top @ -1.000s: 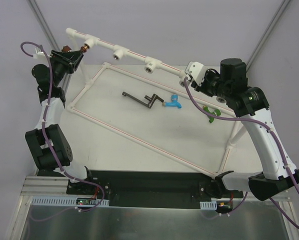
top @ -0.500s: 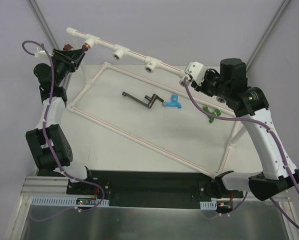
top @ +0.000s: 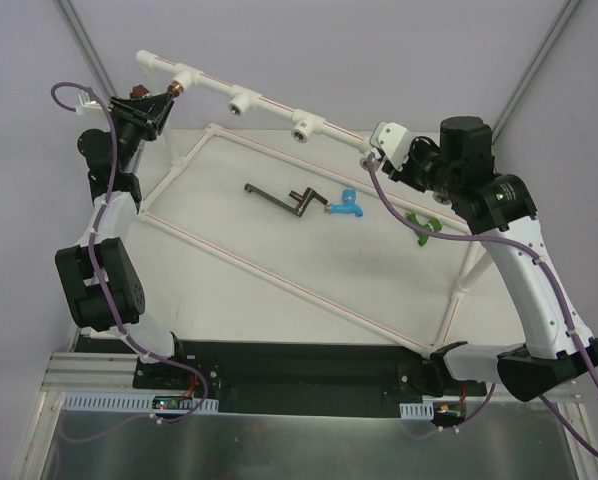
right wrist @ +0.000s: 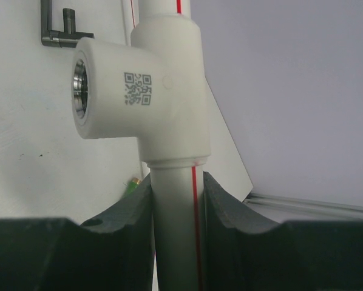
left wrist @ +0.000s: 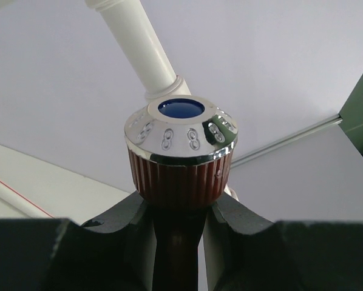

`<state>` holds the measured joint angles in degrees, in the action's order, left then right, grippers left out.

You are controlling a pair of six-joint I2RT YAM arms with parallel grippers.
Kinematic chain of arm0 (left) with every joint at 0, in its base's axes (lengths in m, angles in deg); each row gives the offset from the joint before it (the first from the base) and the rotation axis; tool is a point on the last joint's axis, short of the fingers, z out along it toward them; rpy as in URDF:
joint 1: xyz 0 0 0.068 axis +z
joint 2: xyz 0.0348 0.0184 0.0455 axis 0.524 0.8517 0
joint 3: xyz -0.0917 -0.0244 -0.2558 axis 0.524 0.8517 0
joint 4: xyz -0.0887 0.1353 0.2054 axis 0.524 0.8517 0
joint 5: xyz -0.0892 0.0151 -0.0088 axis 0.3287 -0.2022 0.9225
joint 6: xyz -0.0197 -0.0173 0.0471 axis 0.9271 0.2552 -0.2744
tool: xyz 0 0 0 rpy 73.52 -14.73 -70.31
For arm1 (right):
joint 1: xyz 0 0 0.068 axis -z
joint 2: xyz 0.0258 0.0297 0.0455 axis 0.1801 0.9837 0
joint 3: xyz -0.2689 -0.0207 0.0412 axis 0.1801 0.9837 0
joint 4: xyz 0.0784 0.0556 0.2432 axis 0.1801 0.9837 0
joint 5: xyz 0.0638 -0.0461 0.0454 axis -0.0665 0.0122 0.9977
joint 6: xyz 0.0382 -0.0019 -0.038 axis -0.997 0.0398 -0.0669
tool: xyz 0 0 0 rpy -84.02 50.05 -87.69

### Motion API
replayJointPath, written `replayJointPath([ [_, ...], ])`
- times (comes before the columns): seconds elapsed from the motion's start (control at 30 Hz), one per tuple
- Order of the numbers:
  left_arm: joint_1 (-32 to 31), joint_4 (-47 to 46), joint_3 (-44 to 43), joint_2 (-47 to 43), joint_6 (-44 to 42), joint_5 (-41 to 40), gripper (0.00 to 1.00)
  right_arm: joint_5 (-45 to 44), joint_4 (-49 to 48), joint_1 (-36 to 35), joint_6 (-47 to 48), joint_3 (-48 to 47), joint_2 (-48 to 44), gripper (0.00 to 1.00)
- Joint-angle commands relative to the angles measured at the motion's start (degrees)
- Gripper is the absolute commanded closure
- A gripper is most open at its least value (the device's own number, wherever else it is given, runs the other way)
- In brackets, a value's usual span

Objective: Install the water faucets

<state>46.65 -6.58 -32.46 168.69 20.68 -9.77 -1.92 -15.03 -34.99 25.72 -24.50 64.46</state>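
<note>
My left gripper (top: 159, 104) is shut on the red-brown water faucet (top: 176, 92). Its brass end is at the leftmost socket (top: 191, 77) of the raised white pipe (top: 269, 105). In the left wrist view the faucet's ribbed body and shiny blue-capped knob (left wrist: 181, 154) stand up between my dark fingers (left wrist: 118, 227). My right gripper (top: 375, 150) is shut on the pipe (right wrist: 175, 236) just below a tee socket (right wrist: 83, 86). The blue faucet (top: 347, 205) and the green faucet (top: 420, 223) lie loose on the table; the green one (right wrist: 133, 185) peeks out beside my right gripper (right wrist: 176, 212).
A dark L-shaped metal piece (top: 282, 198) lies on the table left of the blue faucet, inside the white pipe frame (top: 279, 285). Three more sockets (top: 241, 101) (top: 302, 127) sit along the raised pipe. Grey walls close in the back.
My left gripper has shifted slightly up and to the right with the red-brown faucet, and the pipe's left end has moved with it. The right arm has not moved.
</note>
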Motion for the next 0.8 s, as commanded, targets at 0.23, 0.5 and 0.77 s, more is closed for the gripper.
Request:
replayJointPath([
  [0.23, -4.33, -0.76, -2.15, -0.55, -4.42, -0.37, 1.0, -1.23, 2.83, -1.57, -4.41, 0.87, -1.12, 0.98],
  [0.5, -4.94, 6.98, -3.65, -4.59, -12.42, -1.43, 1.0, -0.88, 2.83, -1.66, -4.33, 0.96, -0.94, 0.98],
  [0.77, -5.38, 8.22, -4.53, -3.54, -12.43, -1.08, 1.0, -1.06, 2.83, -2.01, -4.24, 0.96, -1.12, 0.98],
])
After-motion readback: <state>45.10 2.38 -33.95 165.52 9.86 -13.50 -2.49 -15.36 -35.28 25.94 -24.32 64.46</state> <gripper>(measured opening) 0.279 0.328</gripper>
